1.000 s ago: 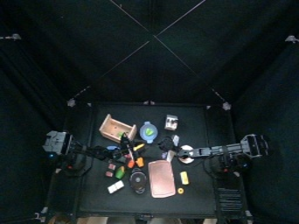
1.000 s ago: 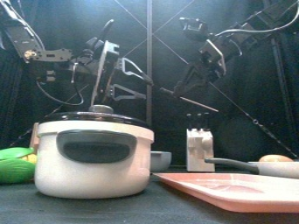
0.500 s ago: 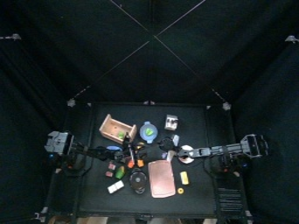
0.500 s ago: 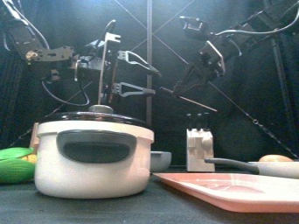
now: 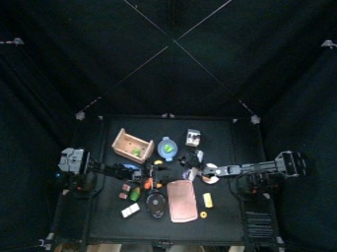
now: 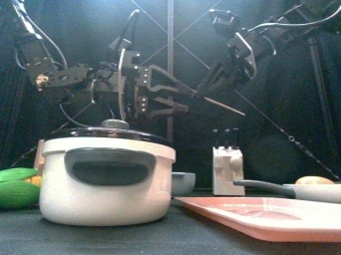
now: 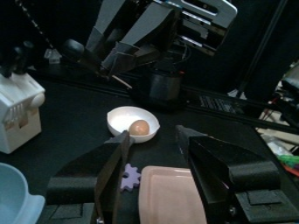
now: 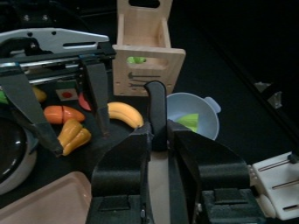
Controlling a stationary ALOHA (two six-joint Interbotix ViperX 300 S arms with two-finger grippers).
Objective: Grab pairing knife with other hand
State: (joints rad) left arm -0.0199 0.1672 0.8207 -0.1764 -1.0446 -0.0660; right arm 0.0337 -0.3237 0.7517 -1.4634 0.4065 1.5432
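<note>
The black-handled paring knife is clamped between the right claw jaws, long axis running straight out from them, above the pink cutting board. The left claw faces it, jaws wide apart, short of the knife.

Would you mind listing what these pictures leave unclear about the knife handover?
- Knife blade: the right wrist view shows the dark handle and only a pale strip of blade between the right gripper jaws.
- Knife in the top view: too small to pick out among the arms.
- Pink tray: cut off by the front view's edge.
- Left gripper: open, but its gap to the knife cannot be judged.
</note>
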